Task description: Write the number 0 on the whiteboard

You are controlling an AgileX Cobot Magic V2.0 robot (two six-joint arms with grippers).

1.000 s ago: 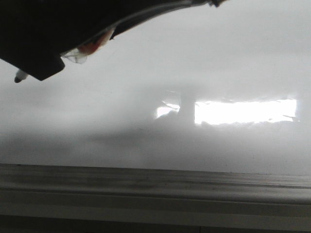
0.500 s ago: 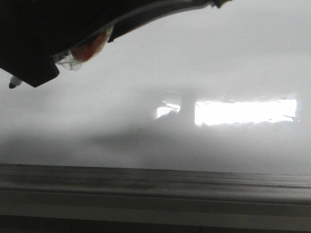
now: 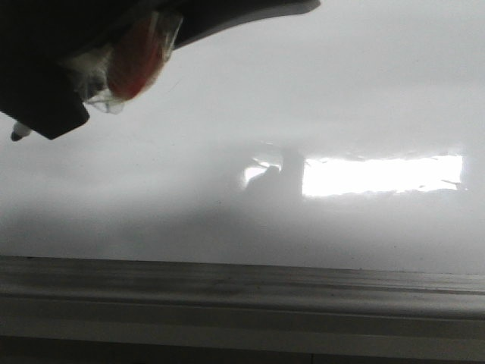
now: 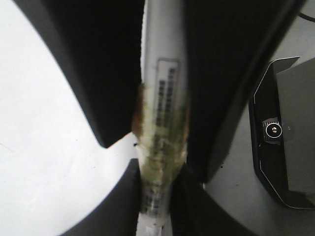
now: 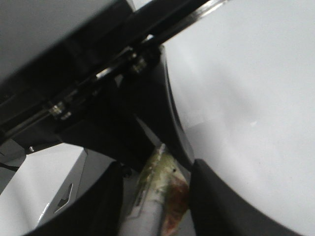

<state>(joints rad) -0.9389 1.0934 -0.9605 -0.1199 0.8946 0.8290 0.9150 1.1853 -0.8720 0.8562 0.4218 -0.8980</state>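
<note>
A white marker point(image 4: 165, 59) with a barcode label and a wrap of yellowed tape runs between the fingers of both grippers. My left gripper point(image 4: 160, 167) is shut on its barrel, and the other arm's black fingers point(image 4: 98, 73) flank the same barrel further along. My right gripper point(image 5: 156, 167) is shut on the taped, red-stained part of the marker point(image 5: 152, 206). In the front view the black gripper bulk point(image 3: 45, 76) fills the upper left, and the marker's dark tip point(image 3: 15, 134) pokes out just over the whiteboard point(image 3: 341, 91). The number 0 is out of view.
A bright rectangular glare point(image 3: 383, 174) lies on the board's right half. The grey metal frame strip point(image 3: 242, 296) runs along the board's near edge. A dark boxy device point(image 4: 285, 147) with a round knob sits beside the board.
The gripper bulk has shifted left and turned, bringing the red-stained tape further into view. The marker tip has moved left and slightly down.
</note>
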